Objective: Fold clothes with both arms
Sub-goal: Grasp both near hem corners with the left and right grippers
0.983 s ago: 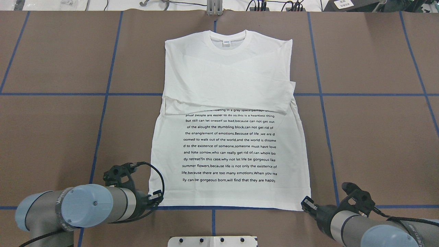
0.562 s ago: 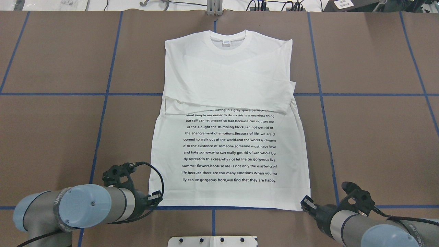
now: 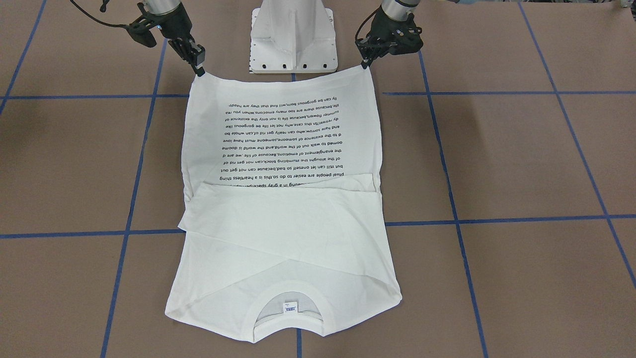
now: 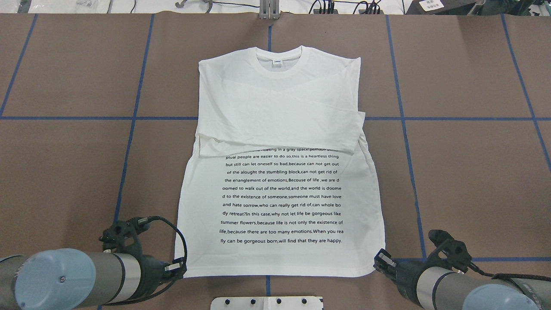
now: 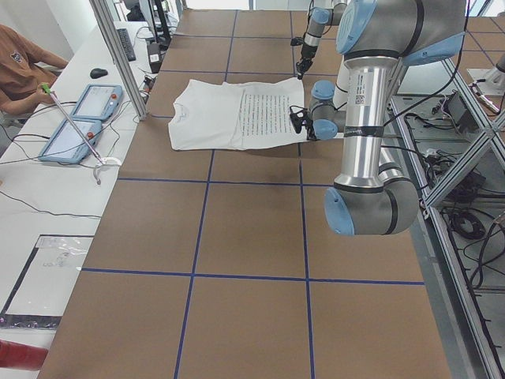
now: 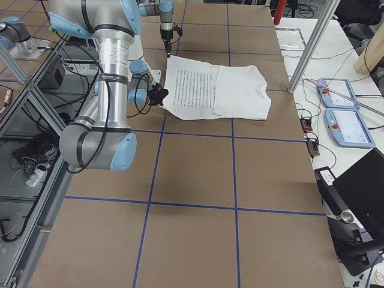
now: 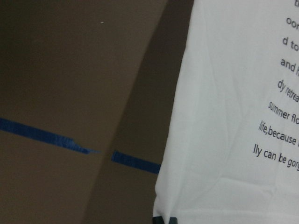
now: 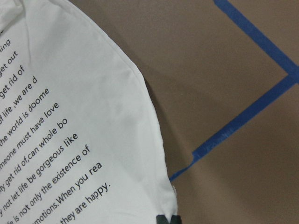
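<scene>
The T-shirt [image 4: 280,107] has been displaced across the counter [image 4: 64,172] toward the robot's base and slightly toward the robot's left. The collar [image 4: 278,58] is now located farther from the far counter edge. The hem [image 4: 280,270], previously aligned with the near blue tape line [image 4: 508,259], has been carried past it. The left gripper [image 4: 180,268] has been withdrawn toward the base and outward by the larger amount, the right gripper [image 4: 379,261] by a smaller amount. The left arm [image 4: 86,280] has been retracted accordingly.
</scene>
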Controlling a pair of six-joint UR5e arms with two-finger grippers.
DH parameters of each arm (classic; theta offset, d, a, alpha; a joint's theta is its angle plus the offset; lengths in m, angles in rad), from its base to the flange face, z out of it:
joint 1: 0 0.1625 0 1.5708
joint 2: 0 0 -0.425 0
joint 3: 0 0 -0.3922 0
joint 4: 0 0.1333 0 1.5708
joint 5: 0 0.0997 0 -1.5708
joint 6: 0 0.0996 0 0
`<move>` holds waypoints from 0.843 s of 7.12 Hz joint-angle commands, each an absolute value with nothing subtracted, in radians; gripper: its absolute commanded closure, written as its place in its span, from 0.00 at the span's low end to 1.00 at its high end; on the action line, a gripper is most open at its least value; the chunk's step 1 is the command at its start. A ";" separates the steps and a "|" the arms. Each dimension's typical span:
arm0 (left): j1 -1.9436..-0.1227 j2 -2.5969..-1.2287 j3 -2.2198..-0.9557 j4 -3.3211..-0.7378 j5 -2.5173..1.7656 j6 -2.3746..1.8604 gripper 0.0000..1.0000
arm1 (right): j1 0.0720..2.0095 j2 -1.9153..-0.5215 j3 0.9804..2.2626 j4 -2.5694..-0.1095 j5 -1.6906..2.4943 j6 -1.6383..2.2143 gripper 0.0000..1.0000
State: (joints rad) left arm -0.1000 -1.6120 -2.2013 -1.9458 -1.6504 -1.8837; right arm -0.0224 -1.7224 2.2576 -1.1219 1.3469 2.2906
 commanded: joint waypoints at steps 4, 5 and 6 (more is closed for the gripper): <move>-0.069 -1.597 -2.239 -1.945 -1.651 -1.951 1.00 | -0.115 -1.723 2.334 -1.123 1.330 2.295 1.00; -0.084 -1.595 -2.291 -1.944 -1.657 -1.950 1.00 | -0.085 -1.729 2.357 -1.124 1.333 2.293 1.00; -0.124 -1.603 -2.312 -1.942 -1.657 -1.939 1.00 | -0.008 -1.730 2.362 -1.127 1.342 2.284 1.00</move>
State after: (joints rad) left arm -0.0898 -1.5975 -2.2780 -1.9439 -1.6543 -1.9423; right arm -0.0753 -1.7269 2.3477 -1.1245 1.3342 2.2916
